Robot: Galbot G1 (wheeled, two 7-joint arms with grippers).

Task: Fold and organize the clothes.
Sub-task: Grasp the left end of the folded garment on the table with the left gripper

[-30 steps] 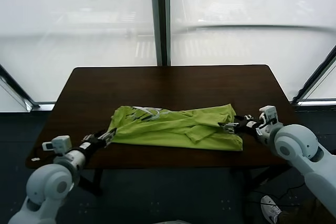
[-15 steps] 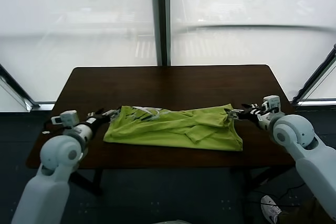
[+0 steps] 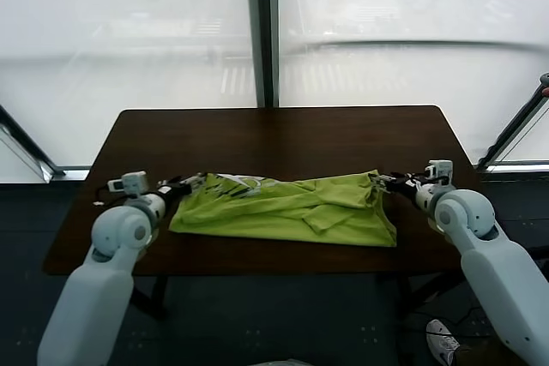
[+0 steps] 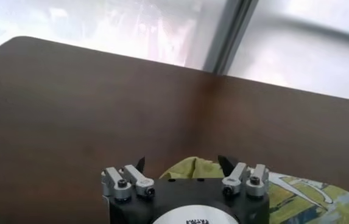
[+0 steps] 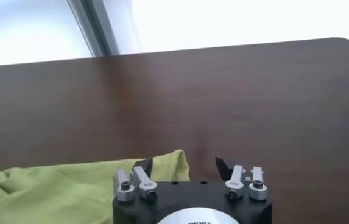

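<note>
The green shirt (image 3: 287,207) lies bunched on the surface (image 3: 283,135), maybe half folded. Left pincer (image 3: 190,183) and right pincer (image 3: 383,182) are open, holding nothing.

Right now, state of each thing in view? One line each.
T-shirt: partly folded, bunched, lying flat on the table, printed graphic facing up near its left end.
Left gripper: open, at the shirt's left far corner, cloth between the jaws, not clamped.
Right gripper: open, at the shirt's right far corner, not clamped.
Table: dark wood, bearing the shirt.
</note>
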